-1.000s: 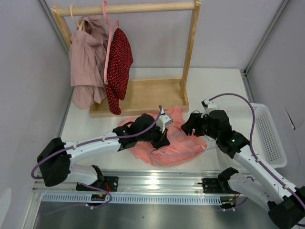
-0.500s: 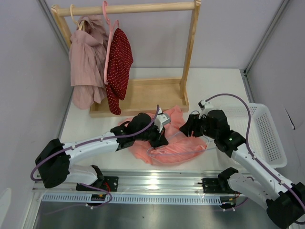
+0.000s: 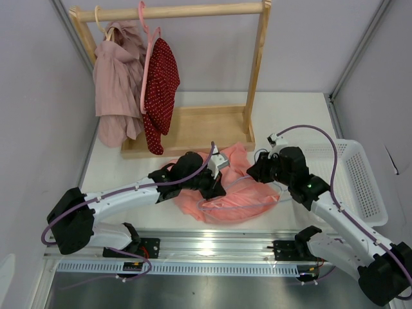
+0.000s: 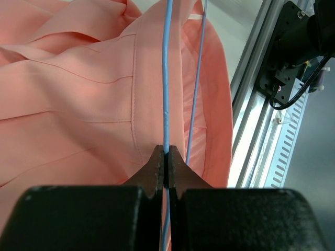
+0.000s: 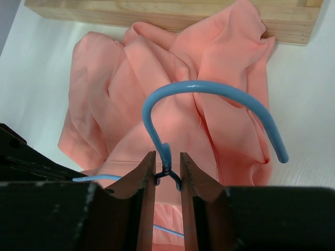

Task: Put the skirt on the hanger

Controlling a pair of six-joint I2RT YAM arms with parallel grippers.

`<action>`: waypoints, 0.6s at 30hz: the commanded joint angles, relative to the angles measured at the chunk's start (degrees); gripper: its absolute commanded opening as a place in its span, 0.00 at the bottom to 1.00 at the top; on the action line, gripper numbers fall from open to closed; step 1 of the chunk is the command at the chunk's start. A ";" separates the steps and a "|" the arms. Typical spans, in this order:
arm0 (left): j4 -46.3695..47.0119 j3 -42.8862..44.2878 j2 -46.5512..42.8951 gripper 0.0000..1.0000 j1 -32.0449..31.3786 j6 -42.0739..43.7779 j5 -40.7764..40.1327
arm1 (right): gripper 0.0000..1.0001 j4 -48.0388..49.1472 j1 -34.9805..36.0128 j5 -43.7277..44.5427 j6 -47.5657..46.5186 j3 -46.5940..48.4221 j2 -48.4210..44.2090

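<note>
The salmon-pink skirt (image 3: 239, 192) lies crumpled on the table in front of the rack base. It also shows in the left wrist view (image 4: 78, 94) and the right wrist view (image 5: 225, 57). The light-blue wire hanger (image 5: 209, 87) lies over it. My left gripper (image 3: 219, 187) is shut on one straight wire of the hanger (image 4: 166, 78), low over the skirt's waistband. My right gripper (image 3: 258, 169) holds the hanger's twisted neck just below the hook, its fingers (image 5: 147, 172) pressed against the wires there.
A wooden clothes rack (image 3: 257, 64) stands behind, with a dark red dotted garment (image 3: 161, 90) on a pink hanger (image 3: 147, 51) and a mauve-pink garment (image 3: 116, 84). A white basket (image 3: 360, 180) sits at the right. A metal rail (image 3: 212, 241) runs along the near edge.
Both grippers have stayed almost in place over the skirt. The right one has closed on the hanger; the left one has stayed shut.
</note>
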 commanded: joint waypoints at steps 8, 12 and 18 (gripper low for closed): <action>-1.74 2.04 -0.63 0.08 0.35 -0.20 -2.88 | 0.00 2.06 1.66 2.98 1.87 -1.52 -2.92; -3.41 3.27 -0.80 0.28 0.35 -0.99 -3.94 | 0.00 1.98 2.28 5.18 2.05 -1.43 -3.18; -4.99 3.80 -4.92 0.51 0.35 -2.48 -8.41 | 0.00 2.59 2.72 5.97 2.05 -1.61 -2.92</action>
